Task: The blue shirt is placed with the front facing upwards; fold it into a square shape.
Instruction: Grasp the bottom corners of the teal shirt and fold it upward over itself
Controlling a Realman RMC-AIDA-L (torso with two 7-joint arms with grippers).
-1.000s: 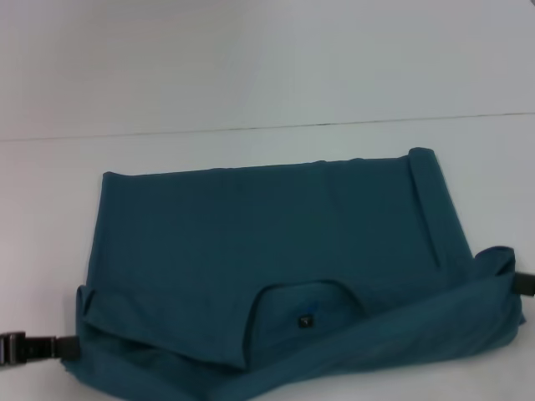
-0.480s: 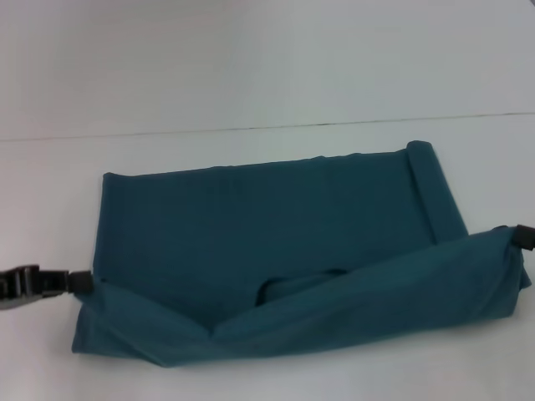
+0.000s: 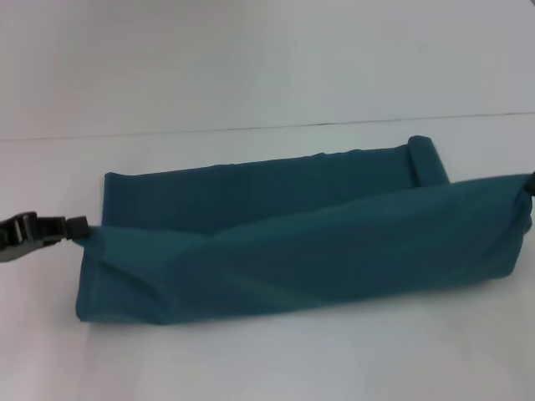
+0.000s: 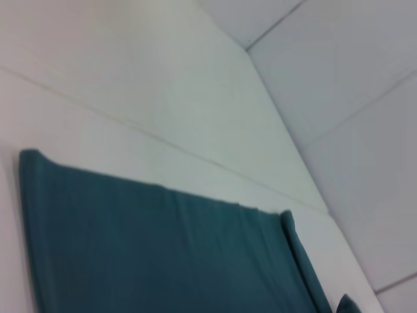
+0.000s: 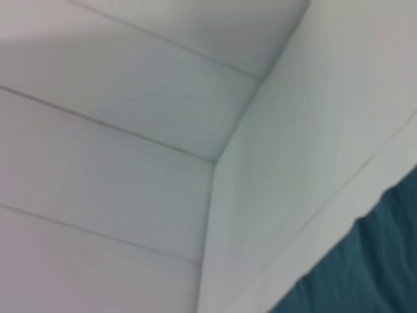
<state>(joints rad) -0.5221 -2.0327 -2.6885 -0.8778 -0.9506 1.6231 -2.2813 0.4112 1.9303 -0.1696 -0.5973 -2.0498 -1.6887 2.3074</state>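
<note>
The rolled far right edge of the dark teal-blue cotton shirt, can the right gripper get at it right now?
Probably not: the right gripper seems busy holding the dark teal-blue cotton shirt by its lifted corner, though the rolled edge lies uncovered nearby.

The shirt's raised near layer hides its neck, print and much of the far layer. The right pincer is almost wholly cut off by the head view's edge; its fingers cannot be made out. Neither wrist view shows its own fingers, and each crops the shirt.
</note>
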